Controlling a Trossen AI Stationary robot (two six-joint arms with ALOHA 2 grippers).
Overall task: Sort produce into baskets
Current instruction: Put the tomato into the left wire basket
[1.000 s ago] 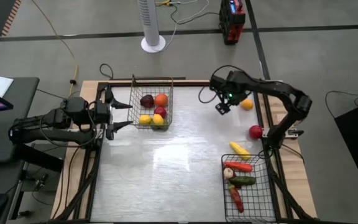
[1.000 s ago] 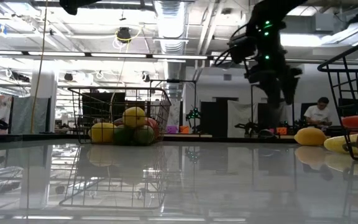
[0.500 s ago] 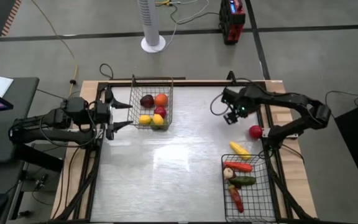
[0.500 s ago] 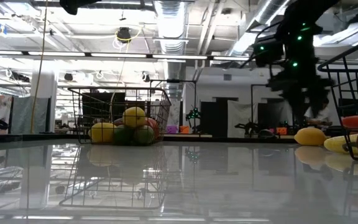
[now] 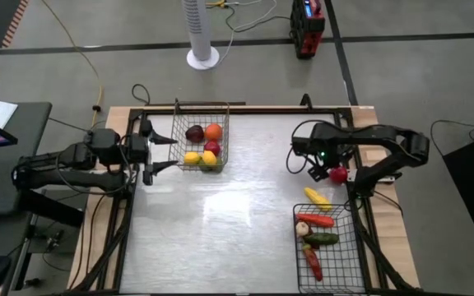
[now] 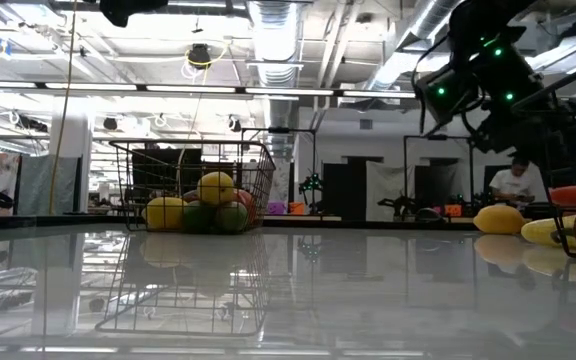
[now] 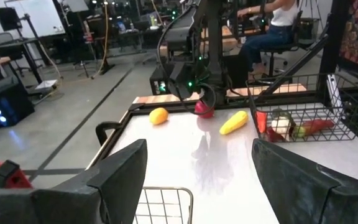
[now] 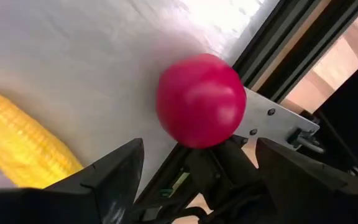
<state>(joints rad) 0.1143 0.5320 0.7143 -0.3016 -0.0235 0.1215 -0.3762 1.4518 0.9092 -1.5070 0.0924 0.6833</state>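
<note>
Robotics lab or workshop, exposed ceiling ducts [image 6: 273, 25], strip lights, whiteboard [image 7: 39, 15], person seated at a desk [image 6: 513, 182]

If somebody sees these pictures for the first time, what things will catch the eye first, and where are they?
The right gripper hangs open over a round red fruit at the table's right edge, with a yellow corn cob lying just beside it. The silvery basket at the far left holds bright round fruits, and the black basket at the near right holds long vegetables.

The right arm [image 5: 360, 148] hides the table-edge orange fruit overhead.
</note>
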